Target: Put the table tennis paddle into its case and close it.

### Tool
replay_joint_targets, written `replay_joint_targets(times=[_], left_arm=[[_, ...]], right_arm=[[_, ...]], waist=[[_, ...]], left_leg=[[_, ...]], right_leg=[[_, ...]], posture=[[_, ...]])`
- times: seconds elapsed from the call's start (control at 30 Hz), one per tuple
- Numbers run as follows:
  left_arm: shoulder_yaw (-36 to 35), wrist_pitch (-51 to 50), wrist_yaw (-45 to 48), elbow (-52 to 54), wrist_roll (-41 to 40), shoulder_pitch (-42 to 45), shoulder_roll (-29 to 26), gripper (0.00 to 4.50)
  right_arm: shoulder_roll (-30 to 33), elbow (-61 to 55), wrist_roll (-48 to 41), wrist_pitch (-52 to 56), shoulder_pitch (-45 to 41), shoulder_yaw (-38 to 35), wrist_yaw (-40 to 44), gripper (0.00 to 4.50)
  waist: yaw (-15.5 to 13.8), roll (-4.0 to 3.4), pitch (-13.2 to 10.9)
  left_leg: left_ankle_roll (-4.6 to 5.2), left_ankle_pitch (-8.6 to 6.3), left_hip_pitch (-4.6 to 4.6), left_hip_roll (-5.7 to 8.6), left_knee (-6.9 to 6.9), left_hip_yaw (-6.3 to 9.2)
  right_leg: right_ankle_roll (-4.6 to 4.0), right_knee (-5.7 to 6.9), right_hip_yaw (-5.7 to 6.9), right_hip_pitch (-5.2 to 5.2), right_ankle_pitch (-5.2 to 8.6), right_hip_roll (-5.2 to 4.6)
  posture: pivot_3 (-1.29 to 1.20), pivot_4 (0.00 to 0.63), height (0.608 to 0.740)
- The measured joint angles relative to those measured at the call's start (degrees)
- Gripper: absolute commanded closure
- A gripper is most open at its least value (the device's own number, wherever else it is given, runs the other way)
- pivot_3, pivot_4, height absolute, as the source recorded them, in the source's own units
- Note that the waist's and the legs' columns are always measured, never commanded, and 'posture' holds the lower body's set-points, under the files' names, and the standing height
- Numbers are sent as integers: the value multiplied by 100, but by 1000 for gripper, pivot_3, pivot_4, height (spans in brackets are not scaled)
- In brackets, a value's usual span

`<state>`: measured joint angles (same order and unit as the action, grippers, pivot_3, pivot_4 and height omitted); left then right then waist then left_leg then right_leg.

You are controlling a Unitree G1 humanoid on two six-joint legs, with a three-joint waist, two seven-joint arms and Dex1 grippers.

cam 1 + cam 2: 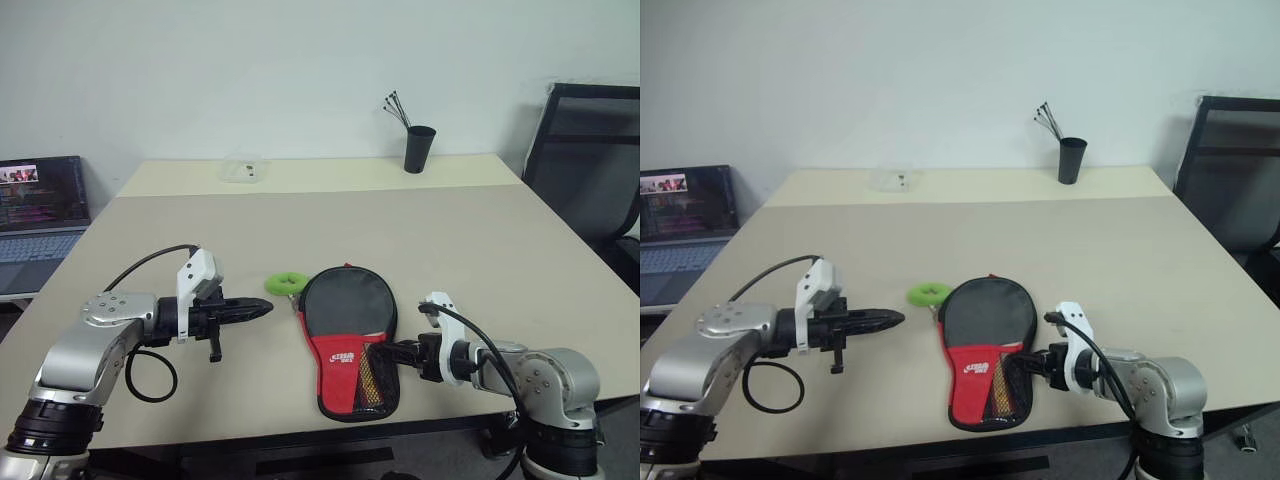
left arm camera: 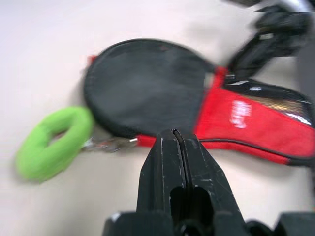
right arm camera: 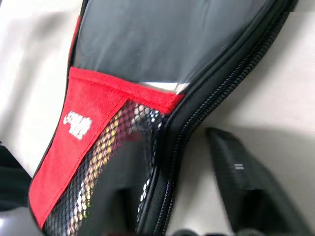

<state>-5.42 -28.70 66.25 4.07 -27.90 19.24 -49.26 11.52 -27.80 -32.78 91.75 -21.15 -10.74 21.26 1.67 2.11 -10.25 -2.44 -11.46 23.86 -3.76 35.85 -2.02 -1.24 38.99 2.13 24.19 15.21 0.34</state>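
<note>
Case zipped around its paddle, both hands close by

The case (image 1: 347, 340) lies flat on the surface (image 1: 480, 250) near its front edge, round end away from the robot, red logo panel and mesh pocket toward it; I can't make out the table tennis paddle itself, so I take it to be inside. The left hand (image 1: 262, 307) hovers just beside the case's left side, fingers pressed together and holding nothing, pointing toward the small green ring (image 1: 288, 283) that sits by the round end. The right hand (image 1: 392, 350) is at the zipper edge by the mesh pocket, fingers parted, one each side of the seam, gripping nothing that I can see. Risk from here, to my eye: if the zip isn't fully run home, that hand drawing away could snag the cord or drag the case toward the edge.
</note>
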Motion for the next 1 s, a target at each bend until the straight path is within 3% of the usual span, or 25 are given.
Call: replay_joint_targets(times=[0.13, 0.3, 0.43, 0.53, 0.7, 0.9, 1.0], left_arm=[[-7, -79, -173, -19, 0, -13, 6, 4500], [-9, -11, -328, -178, 74, -5, 54, 4500], [19, 455, -675, -644, 457, 206, 326, 4500], [64, 620, -861, -876, 619, 373, 479, 3909], [67, 665, -1243, -1375, 866, 684, 670, 2192], [188, 757, -1601, -1907, 1202, 1040, 971, 51], [368, 851, -1665, -2329, 1430, 1258, 1062, 51]], right_arm=[[346, -735, -476, 32, 248, 75, 83, 139], [1019, -1004, -784, -135, -102, 190, 333, 33], [1119, -303, -192, -1480, -1008, 967, 352, 33], [1034, 192, 136, -2182, -1164, 1573, 407, 0], [801, 914, 652, -3046, -1173, 2340, 487, 0], [715, 1216, 928, -3534, -1181, 2565, 577, 0], [670, 1256, 1006, -3622, -1180, 2650, 618, 0]], waist=[[0, 0, 0], [16, -1, -1], [10, 0, 0], [-2, 2, 1], [-5, 2, 1], [-14, 2, 1], [-17, 2, 1]], left_leg=[[0, 0, 1, 0, -1, 2], [0, 0, -6, 0, 3, 1], [1, 1, -10, -2, 5, 7], [1, 1, 2, -3, 3, 5], [1, 0, 15, 6, 9, -4], [1, 0, 8, 6, 13, -1], [1, 0, 5, 4, 12, 0]], right_leg=[[0, -3, 0, 0, 0, -3], [0, 0, -3, -1, 0, -3], [0, 3, 5, -4, -1, 2], [-1, -2, 5, -2, 1, 6], [2, -10, -1, 2, 2, -5], [2, 0, 5, -1, 1, -6], [2, 3, 6, -1, 1, -3]], posture=[[0, 150, 740], [0, 150, 740], [0, 150, 740], [0, 150, 740], [0, 150, 740], [0, 150, 740], [0, 150, 740]])
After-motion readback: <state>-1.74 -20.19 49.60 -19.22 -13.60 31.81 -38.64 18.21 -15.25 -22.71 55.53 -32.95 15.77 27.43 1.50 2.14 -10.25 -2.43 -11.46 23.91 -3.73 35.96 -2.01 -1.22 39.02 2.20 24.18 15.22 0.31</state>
